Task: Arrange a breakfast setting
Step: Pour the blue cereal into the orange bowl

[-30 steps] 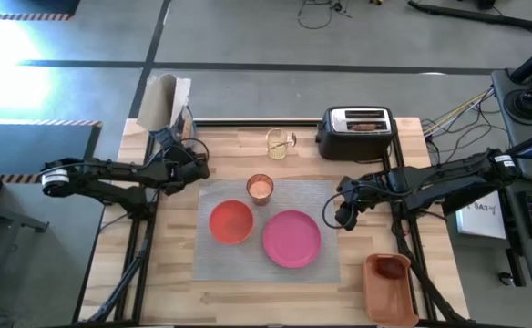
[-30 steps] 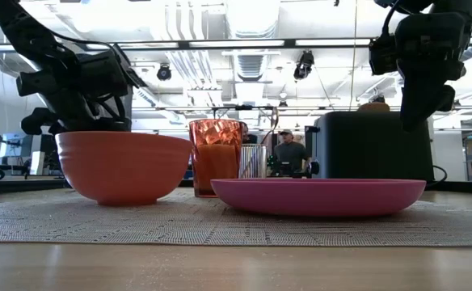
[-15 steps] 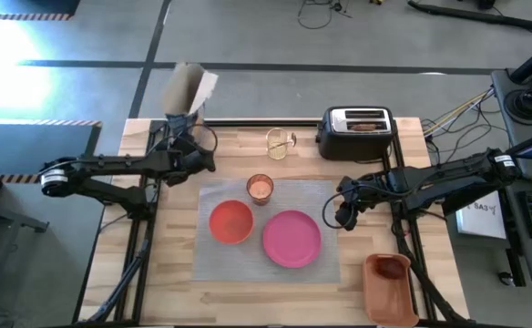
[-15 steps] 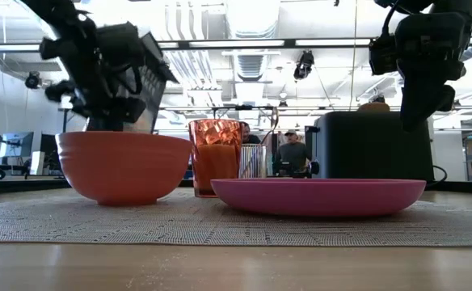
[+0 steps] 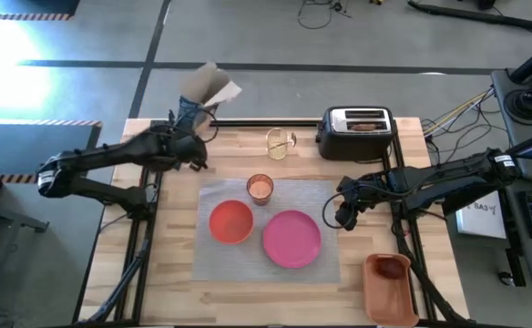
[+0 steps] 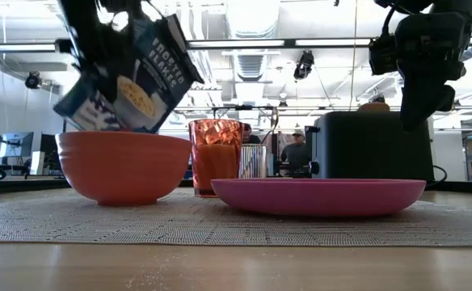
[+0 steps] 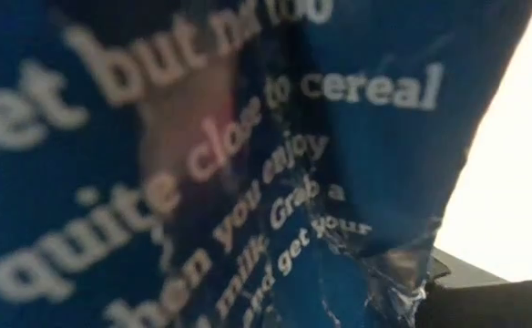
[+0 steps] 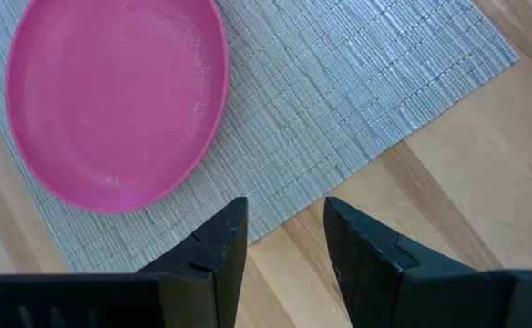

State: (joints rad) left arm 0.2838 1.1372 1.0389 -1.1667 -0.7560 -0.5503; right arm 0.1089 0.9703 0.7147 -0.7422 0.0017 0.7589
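**Inspector:** Since a second ago the left gripper (image 5: 189, 138) has carried its blue cereal bag (image 5: 206, 89) up; the bag is now tilted. The right gripper (image 8: 284, 241) has not moved.

**Clerk:** Count of items?

**Inspector:** One grey placemat (image 5: 325, 260). On it: one pink plate (image 5: 291, 239), one orange-red bowl (image 5: 230, 221), one glass of orange-pink drink (image 5: 260, 189). One clear mug (image 5: 278, 143) and one toaster (image 5: 356, 133) stand beyond the mat. One orange bin (image 5: 389, 290) sits at the near right corner, something reddish-brown inside.

**Clerk:** Fingers?

**Inspector:** Left fingers are clamped on the cereal bag. Right fingers (image 8: 213, 246) stand apart with nothing between them, hovering over the mat's right edge beside the plate.

**Clerk:** Any differences between views?

**Inspector:** High view shows the bag's pale part and some of its blue; the low view shows its printed face and a bowl picture, above and behind the bowl; the left wrist view is filled with the bag's lettering. Only the low view shows a person (image 6: 299, 153) far behind.
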